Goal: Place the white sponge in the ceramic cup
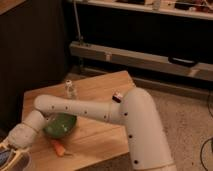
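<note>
A dim room fills the frame. A wooden table with a pale, planked top sits in the lower left and centre, set at an angle. Below and to the right of it lies a speckled, light-coloured floor. Across the upper half runs a dark wall or cabinet front, nearly black on the left. A long grey rail crosses from centre to the right edge, with a dark handle-like bar near its right end. Along the top edge runs a pale shelf holding indistinct clutter.
</note>
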`<state>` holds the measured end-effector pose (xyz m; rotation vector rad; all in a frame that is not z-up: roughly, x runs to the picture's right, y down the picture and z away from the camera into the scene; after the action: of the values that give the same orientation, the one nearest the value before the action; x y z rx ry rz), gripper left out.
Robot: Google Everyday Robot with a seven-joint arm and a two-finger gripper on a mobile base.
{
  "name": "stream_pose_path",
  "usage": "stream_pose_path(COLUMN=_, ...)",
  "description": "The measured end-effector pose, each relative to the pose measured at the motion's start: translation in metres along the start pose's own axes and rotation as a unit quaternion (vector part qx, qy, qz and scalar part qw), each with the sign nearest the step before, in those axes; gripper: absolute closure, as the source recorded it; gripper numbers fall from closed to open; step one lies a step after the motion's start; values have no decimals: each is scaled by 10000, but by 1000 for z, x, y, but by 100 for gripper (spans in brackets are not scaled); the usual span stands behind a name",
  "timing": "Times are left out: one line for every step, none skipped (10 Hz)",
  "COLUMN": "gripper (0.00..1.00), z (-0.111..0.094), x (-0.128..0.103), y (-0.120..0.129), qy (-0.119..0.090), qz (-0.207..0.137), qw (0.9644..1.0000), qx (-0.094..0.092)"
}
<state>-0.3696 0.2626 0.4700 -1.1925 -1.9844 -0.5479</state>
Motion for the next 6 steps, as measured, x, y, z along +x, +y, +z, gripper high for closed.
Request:
stream_pose_path(gripper=100, z=12, x=3, y=-6, qy=-129, qz=15, qw=9999, qx=-87)
stream_pose_path(gripper=100, z=23, x=8, y=-12, qy=-260, qz=40, qw=9995, qx=-148)
stream_pose_path(gripper=100, z=30, x=11, y=-15, qy=-345, qz=65, qw=9992, qx=-190)
stream_pose_path(gripper=100, z=33, x=16, y=-16, qy=-415, qz=95, qw=9989, qx=-205)
stream_pose_path(gripper=100, z=37, x=20, y=-16, qy=-474, qz=115, qw=9985, qx=-233)
stream_pose_path(gripper=100, z=34, x=24, y=-13, qy=-471, qz=128, qw=9986, qx=-200)
